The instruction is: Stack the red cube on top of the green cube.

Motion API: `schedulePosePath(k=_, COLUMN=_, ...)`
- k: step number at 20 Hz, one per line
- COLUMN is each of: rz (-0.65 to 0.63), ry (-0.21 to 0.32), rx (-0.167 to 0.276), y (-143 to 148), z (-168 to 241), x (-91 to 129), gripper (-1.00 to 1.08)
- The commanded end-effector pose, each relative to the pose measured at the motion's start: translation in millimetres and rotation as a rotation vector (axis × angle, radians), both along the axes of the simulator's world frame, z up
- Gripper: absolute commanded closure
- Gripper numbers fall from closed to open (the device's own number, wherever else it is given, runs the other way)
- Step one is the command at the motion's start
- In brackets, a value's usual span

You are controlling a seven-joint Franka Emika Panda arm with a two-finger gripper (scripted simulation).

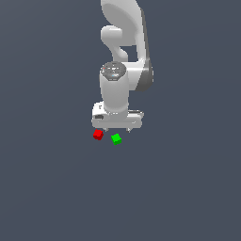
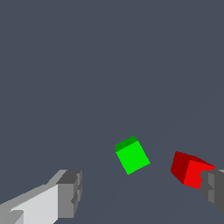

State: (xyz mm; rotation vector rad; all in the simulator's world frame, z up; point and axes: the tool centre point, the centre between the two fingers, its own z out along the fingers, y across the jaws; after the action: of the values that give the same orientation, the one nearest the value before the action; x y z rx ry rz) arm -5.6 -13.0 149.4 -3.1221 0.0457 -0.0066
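The red cube [image 1: 98, 135] rests on the grey floor, with the green cube [image 1: 116, 139] a short gap away toward the exterior view's right. My gripper [image 1: 116, 129] hangs just above and behind both cubes, open, with nothing between its fingers. In the wrist view the green cube [image 2: 132, 155] lies between the two fingertips, and the red cube [image 2: 190, 170] sits right beside one grey fingertip [image 2: 213, 189], partly covered by it. The other fingertip [image 2: 69, 193] stands well apart from both cubes. My gripper [image 2: 141, 191] holds nothing.
The floor [image 1: 188, 188] is a plain dark grey surface all around. The white arm [image 1: 123, 42] rises behind the cubes in the exterior view.
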Motion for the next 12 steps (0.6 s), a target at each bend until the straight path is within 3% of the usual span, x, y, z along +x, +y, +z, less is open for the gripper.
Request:
schedulePosePath(k=1, rz=-0.038, ry=0.002, rx=-0.003, y=-17.1, z=-11.3, x=-6.3, gripper=-0.92)
schedulePosePath(k=12, rz=-0.236, ry=0.006, rx=-0.018, y=-100.4, z=-69.8, x=-48.3, gripper=-0.92)
